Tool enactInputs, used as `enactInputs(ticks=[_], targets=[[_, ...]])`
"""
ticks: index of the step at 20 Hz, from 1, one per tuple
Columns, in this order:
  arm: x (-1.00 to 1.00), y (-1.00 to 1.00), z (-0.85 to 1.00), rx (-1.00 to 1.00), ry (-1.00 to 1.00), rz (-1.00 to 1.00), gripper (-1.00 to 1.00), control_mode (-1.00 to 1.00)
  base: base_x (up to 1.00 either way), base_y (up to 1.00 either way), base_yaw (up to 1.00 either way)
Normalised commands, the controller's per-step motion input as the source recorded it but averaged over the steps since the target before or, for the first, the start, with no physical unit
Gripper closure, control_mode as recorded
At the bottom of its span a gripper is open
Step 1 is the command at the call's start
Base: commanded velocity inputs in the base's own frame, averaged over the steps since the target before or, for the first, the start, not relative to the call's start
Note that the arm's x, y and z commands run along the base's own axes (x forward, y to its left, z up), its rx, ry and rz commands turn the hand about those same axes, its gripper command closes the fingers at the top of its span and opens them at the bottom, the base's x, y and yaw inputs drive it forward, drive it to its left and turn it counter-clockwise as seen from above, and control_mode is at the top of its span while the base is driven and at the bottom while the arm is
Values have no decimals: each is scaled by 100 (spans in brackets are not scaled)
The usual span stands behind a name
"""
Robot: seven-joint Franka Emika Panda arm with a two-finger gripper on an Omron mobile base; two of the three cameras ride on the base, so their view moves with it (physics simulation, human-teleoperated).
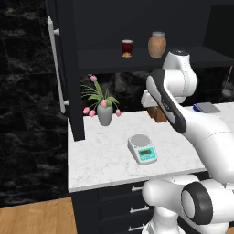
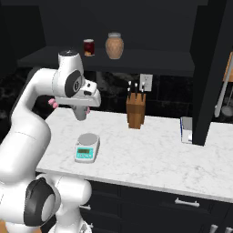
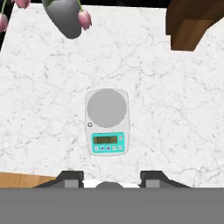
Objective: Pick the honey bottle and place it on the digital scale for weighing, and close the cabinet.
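Below, the digital scale (image 3: 106, 121) sits on the counter (image 3: 175, 109) under the wide, empty pincer (image 3: 109, 178).

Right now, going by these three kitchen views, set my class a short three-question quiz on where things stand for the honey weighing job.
1. True or false: the honey bottle stands on the shelf inside the open cabinet.
2. What lies on the round plate of the digital scale? A) the honey bottle B) nothing C) the dark red jar
3. Fill in: the gripper hangs above the ____ with its fingers apart.

Key
1. True; it is beside the dark red jar.
2. B; the plate is bare.
3. Digital scale; the gripper holds nothing.
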Motion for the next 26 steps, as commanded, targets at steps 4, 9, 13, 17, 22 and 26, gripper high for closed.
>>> enactInputs(ticks=[4, 9, 13, 17, 22, 26], targets=[[-41, 0, 2, 0, -16, 0, -100, -100, 0, 0, 0], [-67, 0, 49, -1, -48, 0, -100, -100, 0, 0, 0], [-33, 0, 92, 0, -32, -3, -100, -100, 0, 0, 0], [-14, 0, 97, -1, -22, -2, -100, -100, 0, 0, 0], [0, -8, 80, 0, -13, 0, -100, -100, 0, 0, 0], [0, -22, 57, 0, -20, -5, -100, -100, 0, 0, 0]])
